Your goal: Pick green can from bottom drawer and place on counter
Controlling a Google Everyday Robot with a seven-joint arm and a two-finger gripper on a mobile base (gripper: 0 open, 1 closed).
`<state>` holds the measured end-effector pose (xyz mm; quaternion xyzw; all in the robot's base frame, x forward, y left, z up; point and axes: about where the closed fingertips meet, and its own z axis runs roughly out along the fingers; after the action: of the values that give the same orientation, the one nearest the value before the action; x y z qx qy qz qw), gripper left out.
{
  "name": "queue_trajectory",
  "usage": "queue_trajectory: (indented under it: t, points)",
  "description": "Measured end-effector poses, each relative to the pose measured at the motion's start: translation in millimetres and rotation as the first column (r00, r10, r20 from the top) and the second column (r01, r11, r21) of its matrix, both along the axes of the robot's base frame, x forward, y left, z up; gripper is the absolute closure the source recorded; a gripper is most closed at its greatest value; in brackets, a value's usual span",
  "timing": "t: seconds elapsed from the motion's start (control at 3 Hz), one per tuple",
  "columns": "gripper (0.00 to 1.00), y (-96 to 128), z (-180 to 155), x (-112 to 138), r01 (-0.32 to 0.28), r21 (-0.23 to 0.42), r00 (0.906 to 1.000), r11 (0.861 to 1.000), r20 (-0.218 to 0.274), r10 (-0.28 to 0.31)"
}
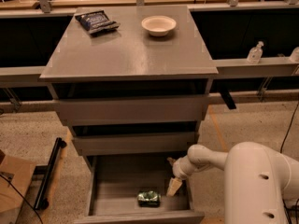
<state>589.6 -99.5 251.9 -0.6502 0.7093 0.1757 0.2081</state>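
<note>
Tool [174, 186] hangs inside the open bottom drawer [117, 183], just right of the green can [148, 198] and apart from it; it is open. The can lies near the drawer's front. A white bowl [159, 25] and a dark snack bag [96, 21] sit on the table [131, 55] above.

So, my looks back then: my arm [209, 157] was smooth, glossy white plastic, slim, with a rounded ball-like joint near the wrist. Behind it sat a fat white shell [261, 185], curved like a big helmet, with a couple of small dark round holes in its side. My gripper [174, 186] was pale tan with a slightly darker wrist bit above it, and it hung over the right side of the bottom drawer [119, 183].
</note>
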Motion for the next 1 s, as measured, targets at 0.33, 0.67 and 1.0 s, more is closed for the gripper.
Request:
queue_trajectory:
  t: [0.33,0.67,1.0]
  points:
    - [0.00,0.5,-3.7,-1.7,0.001,0.001,1.0000,1.000,-0.004,-0.001]
    - [0.00,3.4,-14.7,-0.1,0.018,0.019,0.9990,1.000,-0.042,-0.018]
    - [0.00,22.7,-30.1,2.6,0.017,0.065,0.9976,0.998,-0.068,-0.013]
